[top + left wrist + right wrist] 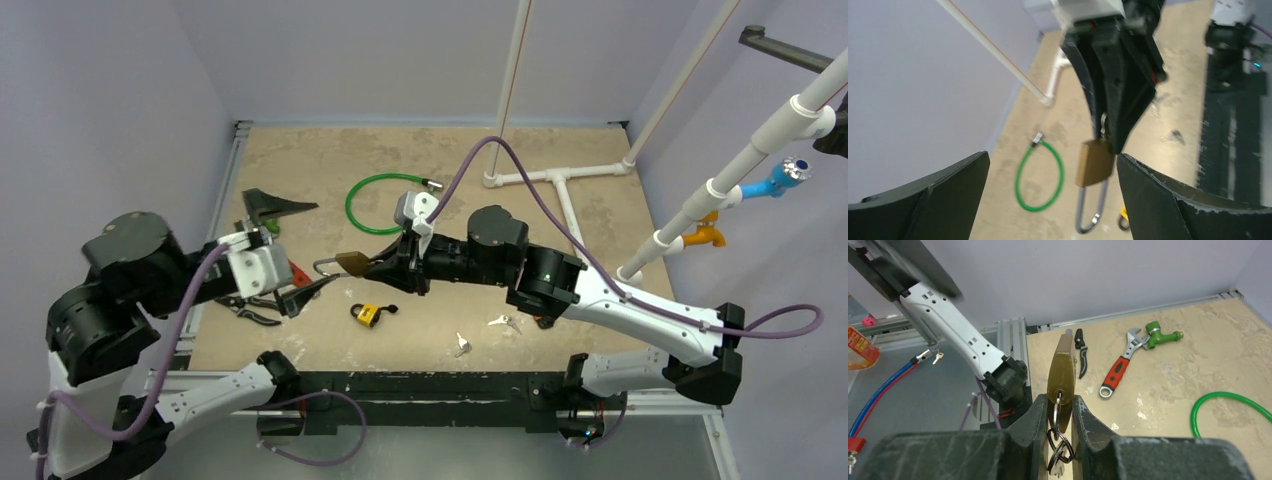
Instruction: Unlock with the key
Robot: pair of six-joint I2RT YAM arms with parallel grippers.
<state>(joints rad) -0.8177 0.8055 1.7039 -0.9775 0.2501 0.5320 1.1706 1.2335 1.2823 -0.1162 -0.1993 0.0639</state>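
My right gripper (pixel 372 265) is shut on a brass padlock (pixel 351 263) and holds it above the table, with the steel shackle (pixel 325 265) pointing left. In the right wrist view the fingers clamp the padlock body (pixel 1060 370). A key (pixel 1057 401) sits in the keyhole, and a key ring (pixel 1060 447) hangs from it. My left gripper (pixel 312 290) is open and empty just left of the padlock. In the left wrist view its jaws stand wide apart around the padlock (pixel 1094 162) and the shackle (pixel 1092 212). Blur hides whether the shackle is released.
A small yellow padlock (pixel 368 314) and two loose keys (pixel 462 343) (pixel 505 322) lie near the front edge. A green cable lock (pixel 385 203), a red-handled wrench (pixel 1120 370), a green hose fitting (pixel 1158 332) and a white pipe frame (pixel 555 180) are also on the table.
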